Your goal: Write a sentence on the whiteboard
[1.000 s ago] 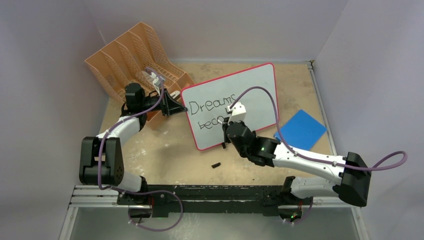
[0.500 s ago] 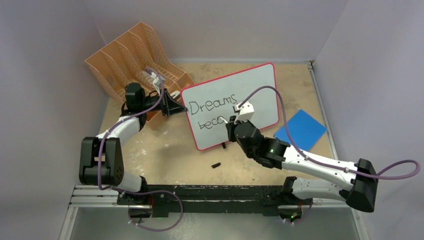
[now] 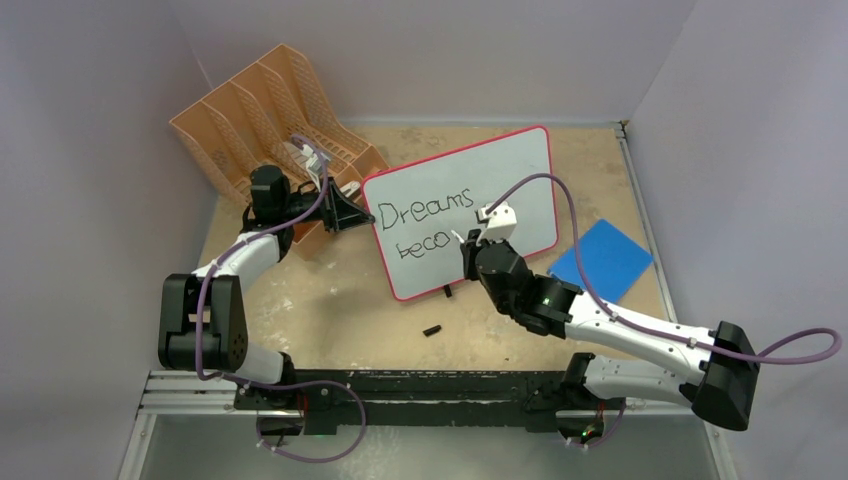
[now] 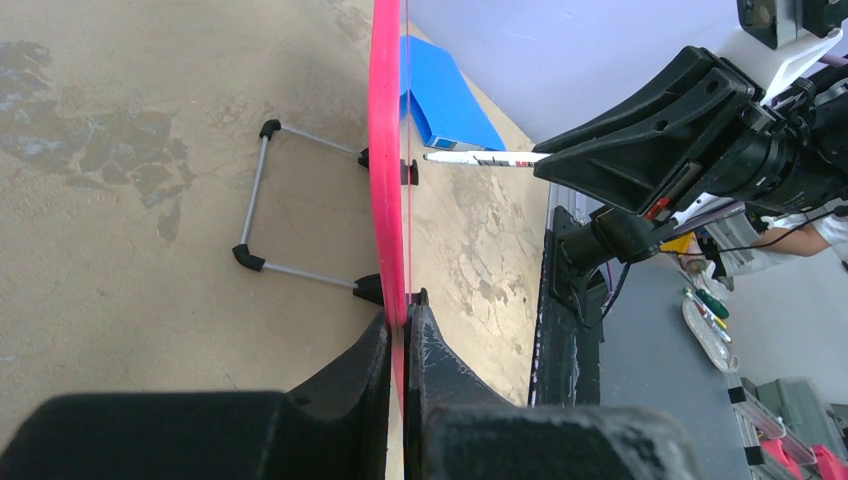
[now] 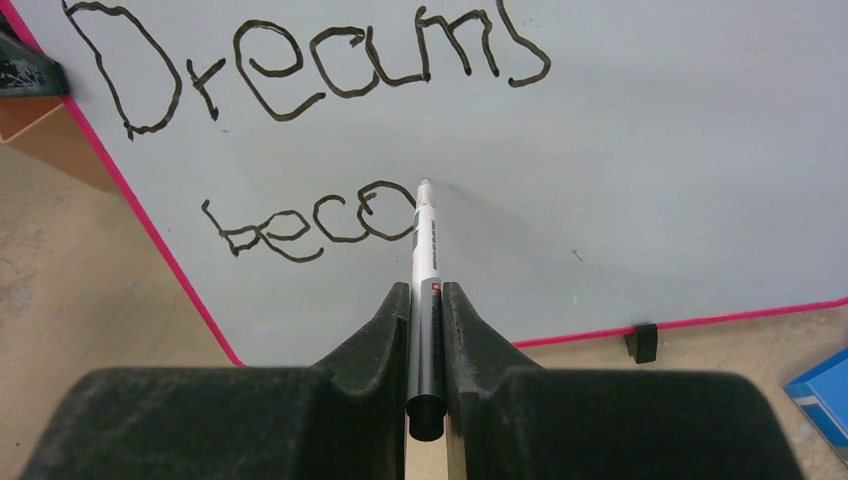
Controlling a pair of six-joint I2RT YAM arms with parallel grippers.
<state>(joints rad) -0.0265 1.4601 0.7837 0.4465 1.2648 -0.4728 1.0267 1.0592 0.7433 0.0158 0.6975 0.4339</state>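
Left gripper (image 4: 405, 312) clamping whiteboard (image 3: 520, 185) side edge. Right gripper (image 5: 427, 300) pinching marker (image 5: 424, 240), tip sitting just right of unfinished sentence (image 5: 300, 130) "Dreams beco".

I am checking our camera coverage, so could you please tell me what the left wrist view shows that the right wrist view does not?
Only the left wrist: the whiteboard seen edge-on, its wire stand behind, and the left fingers clamped on its red frame. Only the right wrist: the writing, "Dreams" and "beco". Both: the pen in the right fingers, its tip at the board.
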